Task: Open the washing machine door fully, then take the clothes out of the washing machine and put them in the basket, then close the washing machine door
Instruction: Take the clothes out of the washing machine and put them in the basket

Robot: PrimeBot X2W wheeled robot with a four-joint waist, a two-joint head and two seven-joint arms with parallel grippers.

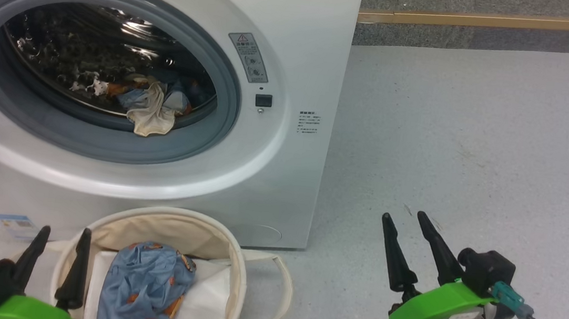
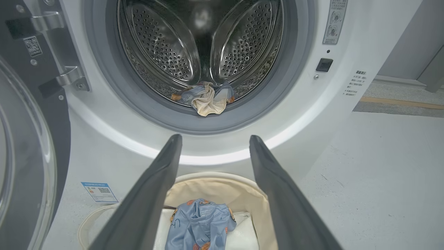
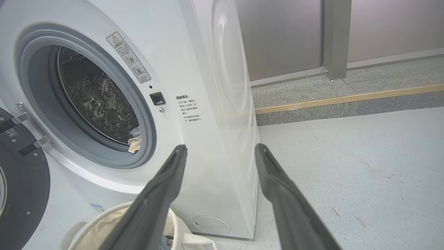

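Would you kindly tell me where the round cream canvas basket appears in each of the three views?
Head view: the round cream canvas basket sits bottom centre-left.
Left wrist view: the basket is bottom centre.
Right wrist view: the basket is in the bottom left corner.
Shared landmark: the small black square latch socket on the white washing machine front, right of the opening.

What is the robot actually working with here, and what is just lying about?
Part of the job: washing machine, its open door, basket, clothes in the drum, blue garment in the basket.

Just there: white sheet in the basket, warning sticker, blue label, wooden strip along the floor.
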